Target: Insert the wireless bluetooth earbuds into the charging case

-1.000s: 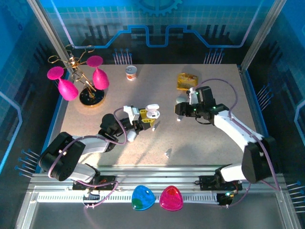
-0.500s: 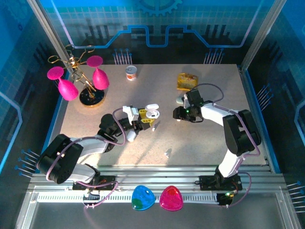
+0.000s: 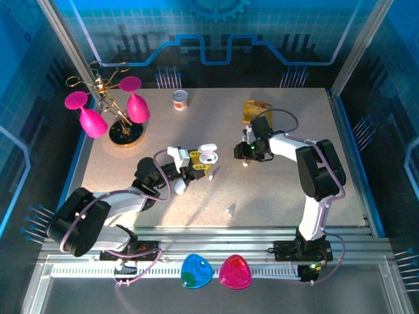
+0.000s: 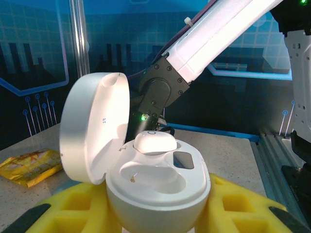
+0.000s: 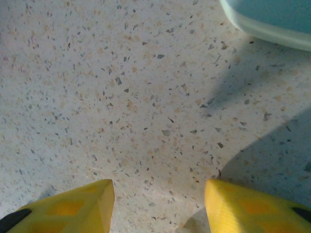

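- The left gripper (image 4: 155,216) jaws clamp the open charging case (image 4: 158,187). The seated earbud (image 4: 154,142) sits head-up, its stem hidden.
- The right gripper (image 5: 158,199) jaws stand apart and empty over the bare worktop (image 5: 121,97).
- The loose earbud (image 3: 229,210) lies mid-table. I can't read its long axis.
- My worry is that pinching it blind could flick it away.

Top view: hard overhead light is washing the tabletop (image 3: 275,190) pale, w/ a brighter band glowing along its near edge. Blue walls are sitting dim. Arm shadows are falling soft-edged.

Left wrist: charging case (image 4: 160,194) lid is catching glare, bkgd is going dark, and yellow pads (image 4: 238,204) at btm are blurring out of focus.

Right wrist: speckles are reading sharp, soft shadow is spreading btm right, yellow fingertips (image 5: 73,206) are looking slightly soft.
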